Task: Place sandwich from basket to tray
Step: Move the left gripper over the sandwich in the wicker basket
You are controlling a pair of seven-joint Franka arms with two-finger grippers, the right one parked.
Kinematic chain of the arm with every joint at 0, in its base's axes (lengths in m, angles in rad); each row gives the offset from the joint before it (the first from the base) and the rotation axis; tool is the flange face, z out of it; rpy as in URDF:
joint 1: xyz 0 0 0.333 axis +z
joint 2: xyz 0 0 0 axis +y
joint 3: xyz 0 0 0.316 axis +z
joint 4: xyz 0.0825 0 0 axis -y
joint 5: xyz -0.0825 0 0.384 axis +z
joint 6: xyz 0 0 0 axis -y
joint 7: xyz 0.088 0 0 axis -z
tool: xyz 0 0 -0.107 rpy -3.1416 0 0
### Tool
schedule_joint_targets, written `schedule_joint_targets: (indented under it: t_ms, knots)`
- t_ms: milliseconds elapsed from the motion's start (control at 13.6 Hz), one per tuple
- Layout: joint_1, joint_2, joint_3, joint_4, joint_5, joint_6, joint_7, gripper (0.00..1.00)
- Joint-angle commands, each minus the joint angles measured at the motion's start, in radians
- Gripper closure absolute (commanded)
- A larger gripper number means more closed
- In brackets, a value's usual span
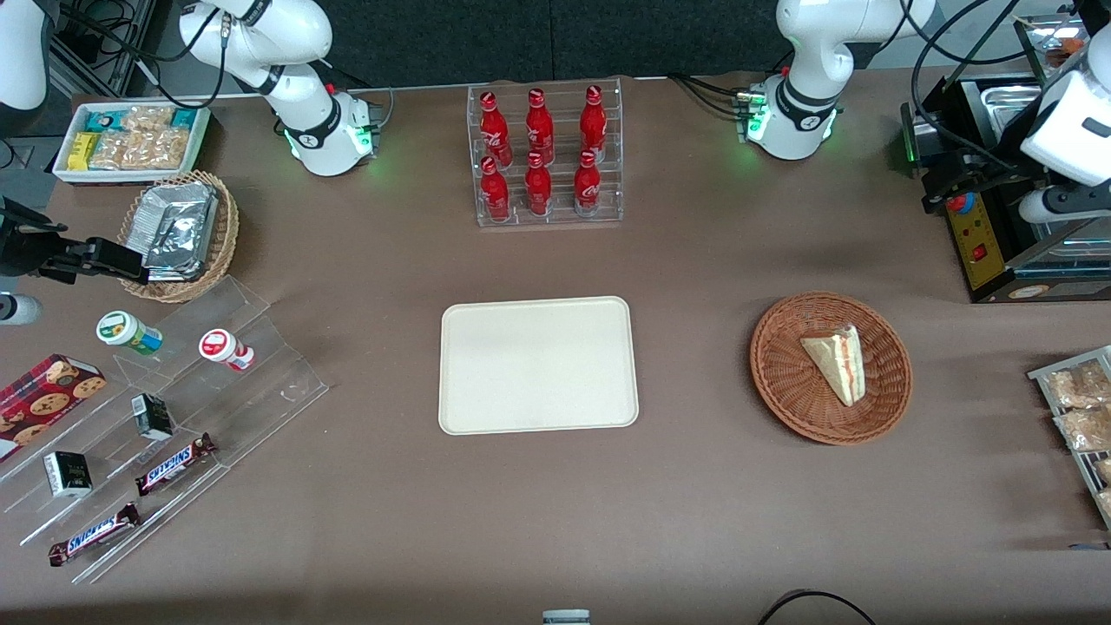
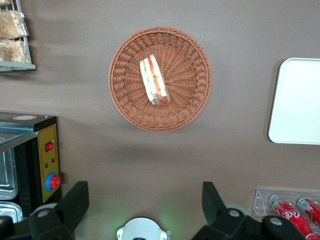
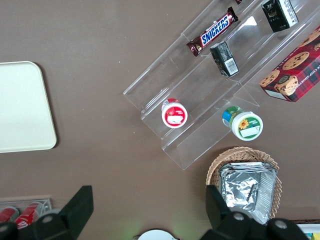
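Note:
The sandwich [image 1: 835, 363], a pale bread wedge with red-orange and green filling along its edge, lies in the round reddish-brown wicker basket [image 1: 781, 382] toward the working arm's end of the table. The cream tray [image 1: 538, 365] lies bare at the table's middle, beside the basket. My left gripper [image 1: 963, 178] hangs high above the table by the black machine, farther from the front camera than the basket and apart from it. In the left wrist view its fingers [image 2: 75, 200] stand wide apart and empty, and the sandwich [image 2: 153, 81], the basket [image 2: 192, 107] and part of the tray [image 2: 297, 102] show.
A black machine with a yellow panel [image 1: 976, 239] stands by the gripper. A rack of snack bags [image 1: 1081, 412] lies at the working arm's table edge. A clear rack of red bottles [image 1: 542, 156] stands farther from the front camera than the tray. Clear shelves of snacks [image 1: 174, 417] lie toward the parked arm's end.

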Motion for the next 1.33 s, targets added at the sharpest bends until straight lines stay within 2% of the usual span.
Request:
schedule_joint_targets:
  t_ms: [0,221,368,516,663,811,1179,1253]
  knots:
    - [0.012,0.024,-0.008,0.033,-0.014,-0.033,0.038,0.0]
    - [0.012,0.085,-0.007,0.031,-0.008,-0.016,0.02,0.0]
    - [0.013,0.169,-0.007,0.025,0.003,0.031,-0.123,0.0]
    - [0.01,0.2,-0.007,-0.062,0.006,0.167,-0.333,0.0]
    - [0.01,0.188,-0.008,-0.233,0.015,0.383,-0.417,0.0]
    - [0.006,0.203,-0.008,-0.344,0.016,0.583,-0.538,0.0]
    - [0.004,0.237,-0.008,-0.558,0.021,0.904,-0.549,0.0]
    - [0.003,0.254,-0.008,-0.572,0.065,0.921,-0.54,0.0]
